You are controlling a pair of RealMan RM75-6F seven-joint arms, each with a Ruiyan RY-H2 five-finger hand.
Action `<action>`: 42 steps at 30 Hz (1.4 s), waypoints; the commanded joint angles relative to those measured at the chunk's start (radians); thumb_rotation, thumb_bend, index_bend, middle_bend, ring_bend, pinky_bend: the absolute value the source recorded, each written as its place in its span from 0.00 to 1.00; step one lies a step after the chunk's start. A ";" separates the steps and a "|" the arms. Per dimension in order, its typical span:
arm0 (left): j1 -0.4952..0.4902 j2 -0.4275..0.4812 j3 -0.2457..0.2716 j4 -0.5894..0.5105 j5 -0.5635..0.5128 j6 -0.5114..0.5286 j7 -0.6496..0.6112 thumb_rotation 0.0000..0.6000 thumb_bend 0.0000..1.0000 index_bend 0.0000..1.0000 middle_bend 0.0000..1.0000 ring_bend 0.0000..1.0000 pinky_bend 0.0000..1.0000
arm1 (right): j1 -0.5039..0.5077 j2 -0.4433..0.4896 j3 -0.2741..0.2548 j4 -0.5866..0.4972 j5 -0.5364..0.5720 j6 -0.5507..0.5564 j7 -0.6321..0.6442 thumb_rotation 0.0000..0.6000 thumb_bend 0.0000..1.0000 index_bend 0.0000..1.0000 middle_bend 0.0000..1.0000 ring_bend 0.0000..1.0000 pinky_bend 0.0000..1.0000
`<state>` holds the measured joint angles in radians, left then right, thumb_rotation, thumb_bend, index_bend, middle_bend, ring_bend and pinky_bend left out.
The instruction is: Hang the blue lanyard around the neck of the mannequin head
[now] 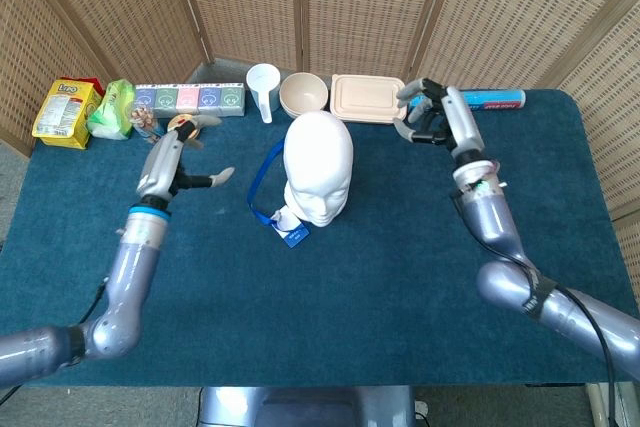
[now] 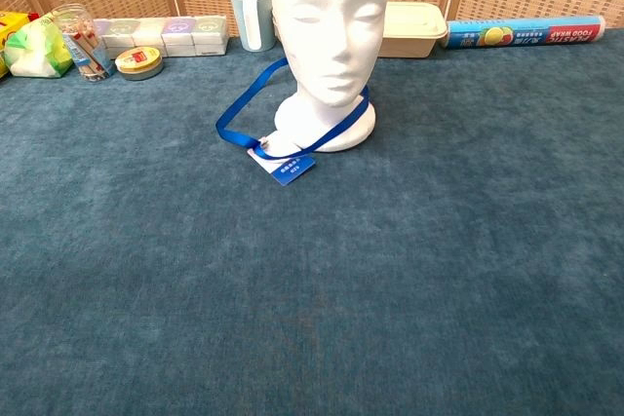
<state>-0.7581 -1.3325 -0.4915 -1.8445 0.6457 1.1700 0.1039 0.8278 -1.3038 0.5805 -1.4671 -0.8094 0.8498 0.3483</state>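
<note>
Head view: I've got the mannequin head standing upright near the middle of the desk, a bit toward the far edge. The blue lanyard loops round its neck; in the chest view the strap bows out to one side of the base and its badge lies flat on the cloth, touching the front of the base. Neither hand touches it.

My left hand hovers between the head and the left edge, fingers spread wide, holding nothing. My right hand is up near the far edge, just in front of the food wrap roll, fingers partly curled but apart, nothing in them.

Along the far edge, L to R: yellow packet, green bag, row of small boxes, white cup, bowl, lidded beige container. Chest view also shows a jar and a small round tin by the boxes.
</note>
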 commanded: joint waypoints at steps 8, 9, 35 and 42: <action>0.158 0.164 0.178 -0.079 0.195 -0.013 -0.002 1.00 0.20 0.24 0.23 0.16 0.27 | -0.206 0.128 -0.101 -0.170 -0.207 0.152 0.057 1.00 0.33 0.45 0.45 0.53 0.61; 0.172 0.174 0.192 -0.080 0.218 -0.010 -0.009 1.00 0.20 0.24 0.23 0.16 0.26 | -0.222 0.138 -0.109 -0.180 -0.224 0.163 0.065 1.00 0.33 0.45 0.45 0.53 0.61; 0.563 0.303 0.505 -0.052 0.738 0.260 -0.213 0.99 0.19 0.27 0.23 0.16 0.26 | -0.561 0.308 -0.383 -0.308 -0.562 0.400 0.164 1.00 0.32 0.46 0.45 0.51 0.60; 0.653 0.281 0.568 -0.009 0.810 0.333 -0.190 1.00 0.20 0.31 0.23 0.17 0.26 | -0.688 0.304 -0.480 -0.330 -0.636 0.574 -0.084 1.00 0.32 0.46 0.46 0.51 0.60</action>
<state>-0.1185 -1.0439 0.0643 -1.8636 1.4470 1.4932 -0.0954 0.2158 -0.9992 0.1566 -1.7777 -1.3964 1.3221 0.3993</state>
